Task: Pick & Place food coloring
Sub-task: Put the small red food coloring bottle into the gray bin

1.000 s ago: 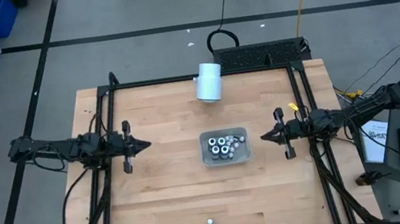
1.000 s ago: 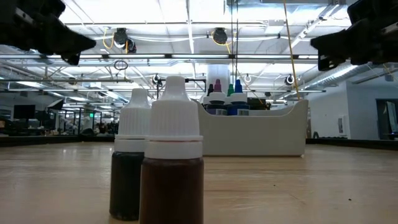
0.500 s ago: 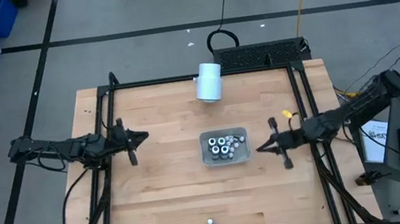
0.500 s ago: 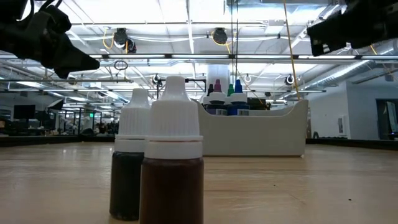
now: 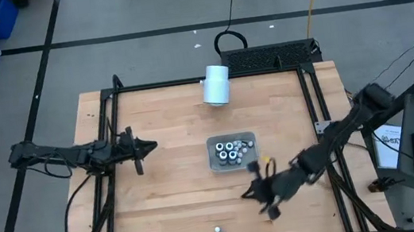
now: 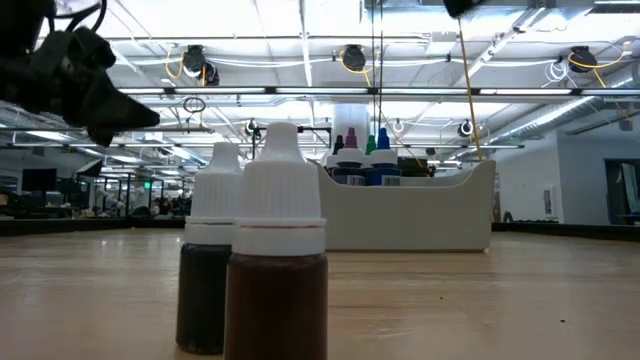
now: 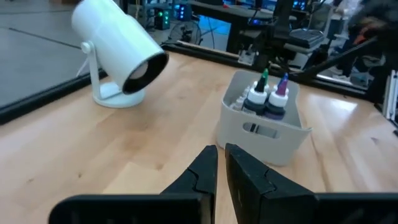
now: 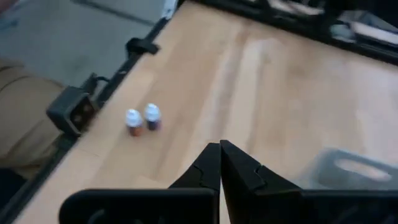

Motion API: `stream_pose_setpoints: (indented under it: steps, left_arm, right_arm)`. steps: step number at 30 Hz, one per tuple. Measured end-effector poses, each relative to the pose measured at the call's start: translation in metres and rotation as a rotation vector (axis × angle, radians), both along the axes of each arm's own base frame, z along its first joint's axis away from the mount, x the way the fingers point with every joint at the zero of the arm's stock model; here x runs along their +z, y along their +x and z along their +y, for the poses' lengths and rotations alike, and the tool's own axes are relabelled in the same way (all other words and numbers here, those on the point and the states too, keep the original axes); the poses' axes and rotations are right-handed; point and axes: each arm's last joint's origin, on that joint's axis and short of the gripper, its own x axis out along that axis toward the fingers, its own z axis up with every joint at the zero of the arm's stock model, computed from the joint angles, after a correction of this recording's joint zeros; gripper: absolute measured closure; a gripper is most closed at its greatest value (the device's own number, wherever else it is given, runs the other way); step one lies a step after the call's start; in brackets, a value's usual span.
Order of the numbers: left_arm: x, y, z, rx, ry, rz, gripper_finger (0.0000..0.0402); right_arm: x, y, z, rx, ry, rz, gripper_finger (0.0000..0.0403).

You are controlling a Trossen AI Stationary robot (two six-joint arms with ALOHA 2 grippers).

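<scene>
The right gripper (image 5: pixel 251 193) is seen well above the wooden table (image 5: pixel 171 209), just in front of the grey tray (image 5: pixel 234 163) and between it and the table's front edge. Its fingers (image 8: pixel 211 163) are pressed together, tip to tip, and nothing is held between them. Past those closed tips, two small bottles (image 8: pixel 142 119) of food coloring are picked out standing side by side close to the table's edge, white caps up, one reddish and one darker. From above, the same pair (image 5: pixel 220 231) is found near the front edge, well apart from the tray. At table height they are caught right up against the lens, dark bodies under white caps (image 6: pixel 254 270).

More bottles (image 5: pixel 231 150) are packed upright inside the tray, near the middle of the table; coloured tips, a green and a purple one, are shown poking above its rim (image 7: pixel 266 99).

The left gripper (image 5: pixel 152 146) is held off to the left side of the table, pointed toward the tray. Its fingers (image 7: pixel 202 171) are parted by only a narrow slit, and nothing is gripped.

A white cylinder on a stand (image 5: pixel 217 85) is seen lying sideways toward the back edge.
</scene>
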Motion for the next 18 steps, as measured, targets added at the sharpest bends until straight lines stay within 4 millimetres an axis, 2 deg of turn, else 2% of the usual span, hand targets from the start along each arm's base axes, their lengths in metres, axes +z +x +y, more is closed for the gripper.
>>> stream_pose_setpoints:
  steps: [4, 9, 13, 18]
  left_arm:
    - [-0.015, 0.001, -0.001, -0.025, 0.029, -0.028, 0.0366]
    - [-0.008, 0.002, -0.001, -0.034, 0.098, -0.042, 0.0366]
    - [0.002, 0.003, -0.001, -0.031, 0.148, -0.121, 0.0366]
    - [0.008, 0.003, 0.000, -0.011, 0.194, -0.171, 0.0366]
  right_arm:
    - [0.008, 0.025, 0.036, 0.042, -0.045, 0.069, 0.0403]
    - [0.015, 0.049, 0.067, 0.068, -0.048, 0.149, 0.0403]
    - [0.024, 0.072, 0.080, 0.086, 0.021, 0.206, 0.0403]
    - [0.014, 0.097, 0.085, 0.069, 0.047, 0.318, 0.0403]
